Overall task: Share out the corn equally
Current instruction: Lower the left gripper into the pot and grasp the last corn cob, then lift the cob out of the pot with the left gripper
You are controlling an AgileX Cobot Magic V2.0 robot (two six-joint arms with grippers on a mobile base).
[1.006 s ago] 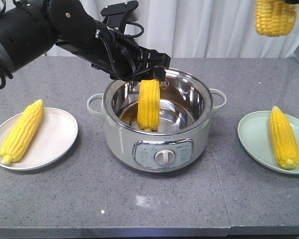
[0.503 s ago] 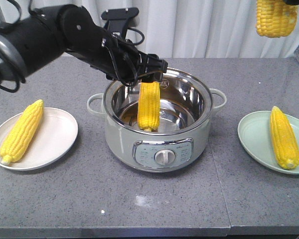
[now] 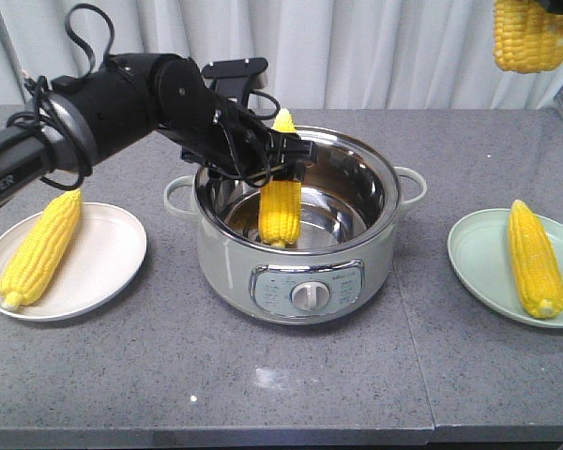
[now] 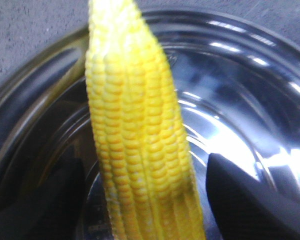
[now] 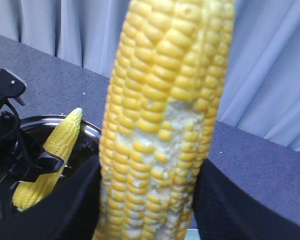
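White plate (image 3: 108, 262): at the left of the counter (image 3: 169, 375). One plate cob (image 3: 40, 247) lies slantwise on it.
Left end effector (image 3: 280, 155): fingers wide open on either side of the upper part of the pot cob (image 3: 280, 211), just below its pointed tip.
Pot cob: near upright. The tip rises above the rim and the blunt end is low inside the pot (image 3: 296, 272). Whether it touches the floor of the pot cannot be told.
Pot: mid-counter, between the two plates.
Green plate (image 3: 479, 258): at the right, with its right edge cut off. One green-plate cob (image 3: 535, 258) lies on it.
Right end effector (image 5: 155, 215): closed around the raised cob (image 3: 530, 36). Only dark finger edges beside the cob show.
Raised cob: high above the counter's right end, cropped by the top of the front view. It has a pale, worn patch of kernels.
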